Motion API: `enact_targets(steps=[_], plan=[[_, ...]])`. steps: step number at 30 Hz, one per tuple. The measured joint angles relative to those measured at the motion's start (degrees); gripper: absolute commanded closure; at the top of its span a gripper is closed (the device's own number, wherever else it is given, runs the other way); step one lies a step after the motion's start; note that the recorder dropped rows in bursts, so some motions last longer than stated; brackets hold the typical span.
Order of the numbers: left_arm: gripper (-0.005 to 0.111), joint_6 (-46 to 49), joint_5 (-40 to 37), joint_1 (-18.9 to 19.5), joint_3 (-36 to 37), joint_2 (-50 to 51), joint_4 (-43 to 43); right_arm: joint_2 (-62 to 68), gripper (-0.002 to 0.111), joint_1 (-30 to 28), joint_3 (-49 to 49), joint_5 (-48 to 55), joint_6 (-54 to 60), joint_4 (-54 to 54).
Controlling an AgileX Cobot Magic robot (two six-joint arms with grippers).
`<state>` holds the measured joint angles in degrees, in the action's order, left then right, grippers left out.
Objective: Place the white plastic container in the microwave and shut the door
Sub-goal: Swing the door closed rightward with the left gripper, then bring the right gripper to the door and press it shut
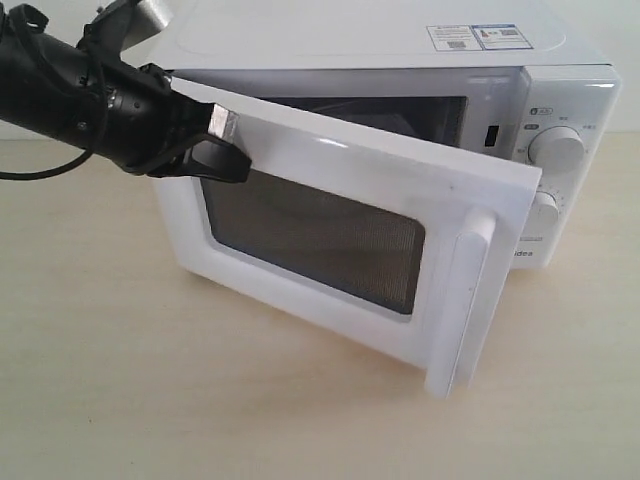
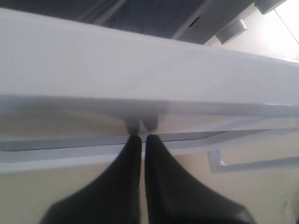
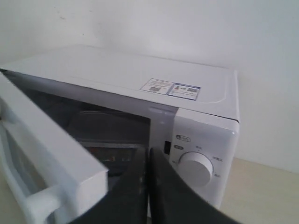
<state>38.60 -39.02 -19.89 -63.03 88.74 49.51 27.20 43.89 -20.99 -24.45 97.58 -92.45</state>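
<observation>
The white microwave (image 1: 380, 38) stands on the table with its door (image 1: 330, 190) swung half open, dark window and long handle (image 1: 468, 300) facing outward. My left gripper (image 1: 232, 160) is shut, and its black fingertips (image 2: 133, 142) rest against the door's (image 2: 140, 70) outer face near the upper hinge-side corner. My right gripper (image 3: 147, 153) is also shut, empty, and hovers in front of the microwave (image 3: 140, 74) between the door's free edge (image 3: 56, 154) and the upper dial (image 3: 196, 169). The white plastic container does not show; the dim cavity hides its contents.
The pale wooden table (image 1: 130, 380) spreads in front of and to the left of the microwave. Two round dials (image 1: 557, 148) sit on the panel at the right. A white wall (image 3: 187, 32) stands behind the microwave. My right arm is outside the exterior view.
</observation>
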Motion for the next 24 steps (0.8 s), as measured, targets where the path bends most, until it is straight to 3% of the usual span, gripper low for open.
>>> enact_targets(steps=[14,24], plan=[[0.102,1.0,3.8,0.0,-2.1,3.0,0.1,0.2,0.108,0.0,0.0,4.5,1.6,0.3],[0.102,2.0,5.7,0.0,-2.1,3.0,0.2,14.1,0.109,0.0,0.0,15.5,-2.7,3.3]])
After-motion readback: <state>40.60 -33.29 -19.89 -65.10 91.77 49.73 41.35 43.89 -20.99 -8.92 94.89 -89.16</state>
